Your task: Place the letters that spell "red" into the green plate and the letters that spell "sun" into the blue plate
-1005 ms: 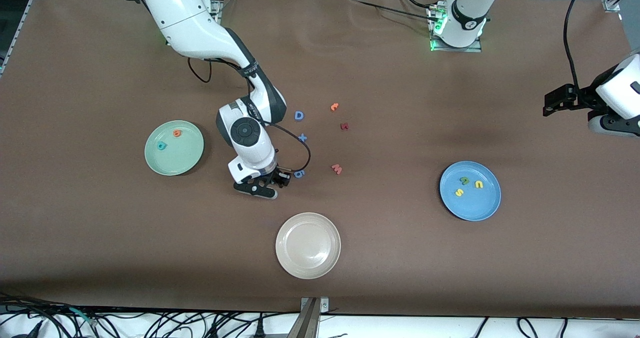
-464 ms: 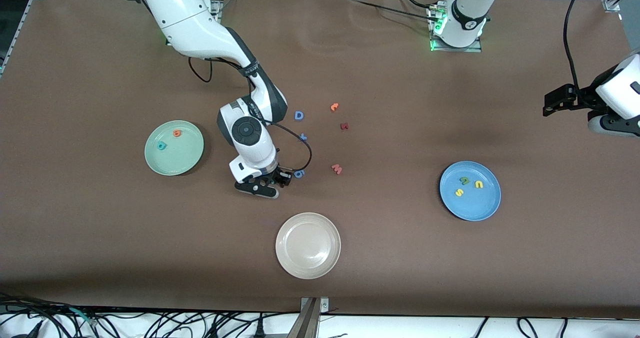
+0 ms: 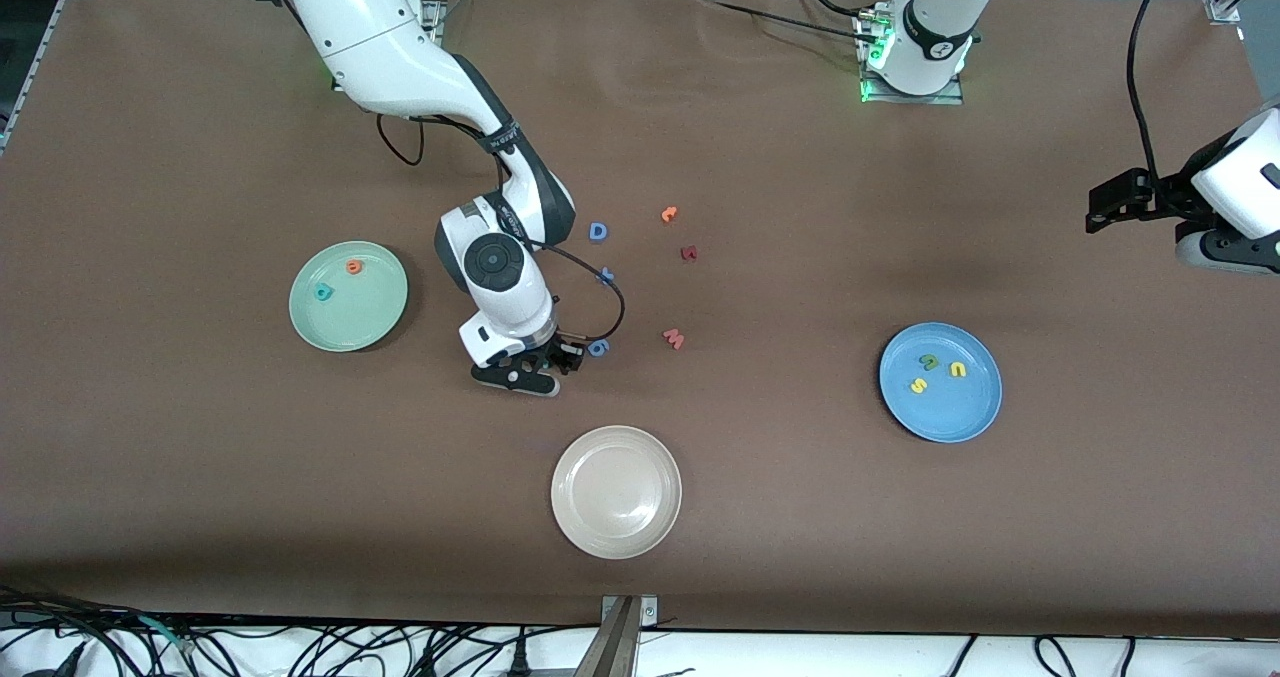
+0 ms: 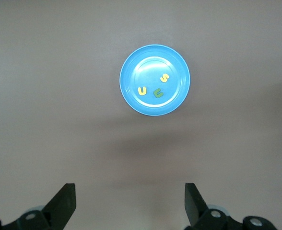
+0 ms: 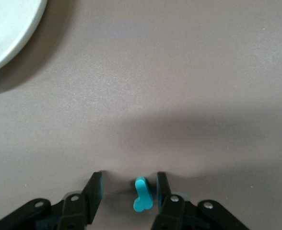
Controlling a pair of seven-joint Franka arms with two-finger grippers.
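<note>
Between the green plate (image 3: 348, 296) and the beige-white plate (image 3: 616, 491), low over the brown table (image 3: 800, 517), the right gripper (image 3: 524, 369) hangs from an arm that reaches in from the right arm's base. Its wrist view shows the jaws half open with a slim teal "r" (image 5: 142, 195) in the gap. The letter sits off centre, just beside one finger (image 5: 163, 188) and apart from the other (image 5: 94, 189); whether it touches the near finger cannot be told. Its long axis runs along the fingers, not across the gap, so the narrow width faces the pads. Nothing is clamped yet.

That offset is what the coming squeeze likely turns on: one finger would have to sweep the letter toward the other, and so thin a foam piece may twist or tip.

The green plate already holds an orange "e" (image 3: 353, 267) and a teal "d" (image 3: 322, 292). The right arm is plainly the nearer one to it.

The blue plate (image 3: 940, 427), well apart from the green plate toward the left arm's end of the table, carries the yellow "s" (image 3: 918, 385), a dark green letter (image 3: 929, 362) and a yellow letter (image 3: 958, 369).

The left gripper (image 4: 129, 203) waits high over the table, jaws spread wide and empty.
</note>
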